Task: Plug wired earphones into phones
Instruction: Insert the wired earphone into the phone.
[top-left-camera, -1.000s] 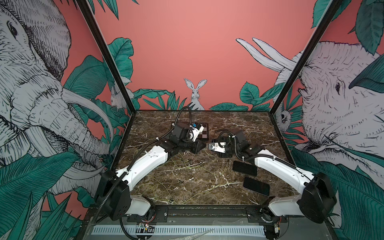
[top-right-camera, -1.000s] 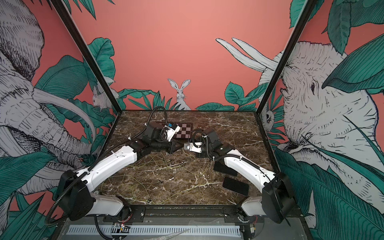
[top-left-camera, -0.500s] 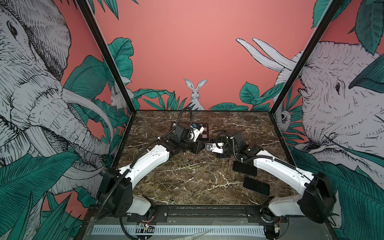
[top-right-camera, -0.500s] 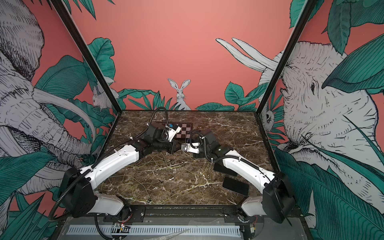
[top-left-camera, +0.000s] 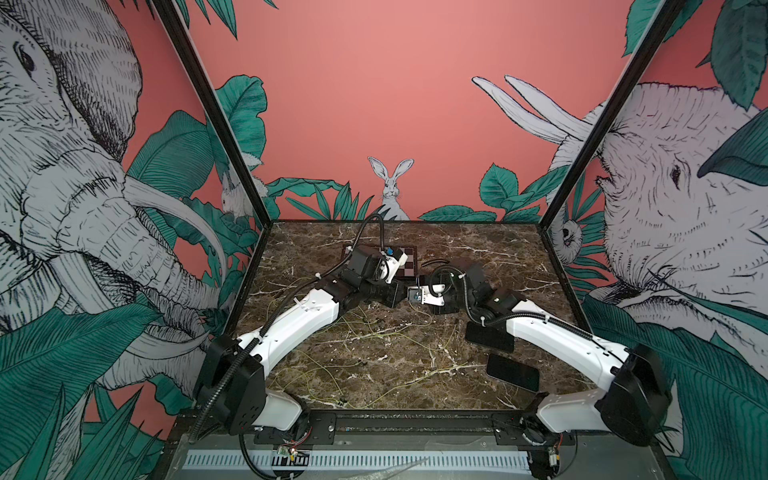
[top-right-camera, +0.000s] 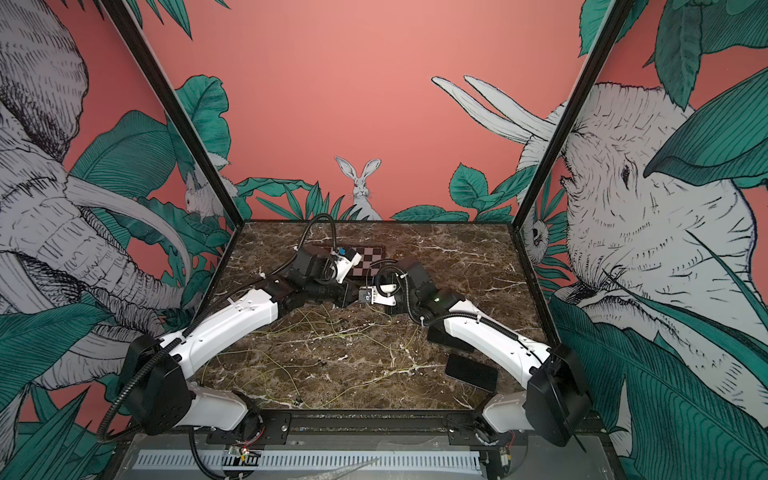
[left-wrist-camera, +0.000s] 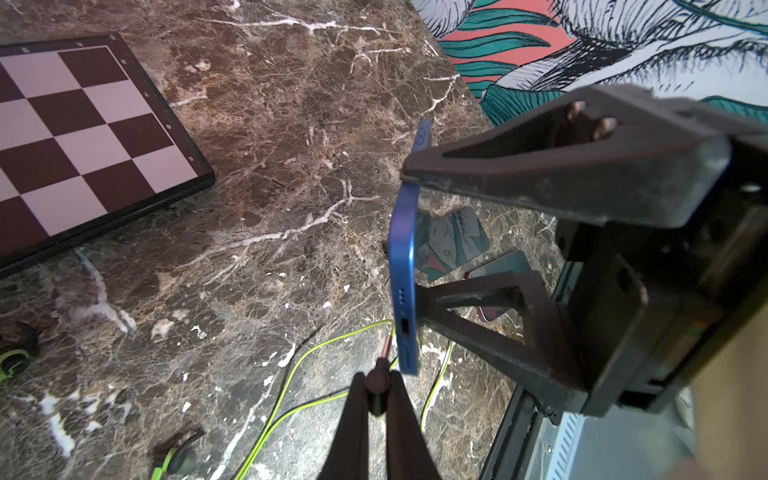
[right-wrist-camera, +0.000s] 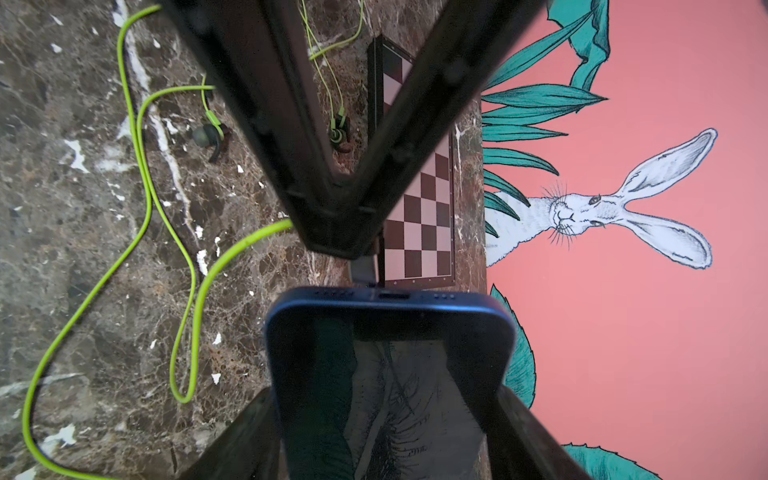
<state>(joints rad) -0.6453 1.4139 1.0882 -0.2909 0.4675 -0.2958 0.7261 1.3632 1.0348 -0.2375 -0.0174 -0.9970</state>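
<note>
Nearer together now | right tool (right-wrist-camera: 386, 399) clamps blue phone (left-wrist-camera: 405, 249) | left tool (left-wrist-camera: 378, 376) pinches earphone plug (left-wrist-camera: 385, 352) just beside its port (right-wrist-camera: 392, 296)

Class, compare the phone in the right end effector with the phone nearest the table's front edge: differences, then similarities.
The gripped phone is held off the table by the right end effector; the front phone rests there untouched. The gripped phone stands on edge; the front phone lies flat. Both screens are dark.

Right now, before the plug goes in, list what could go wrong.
1. The plug in the left tool sits beside the port of the blue phone, not in line; pushing may scrape the edge.
2. The right tool grips only the phone's sides, so it may slip.
</note>
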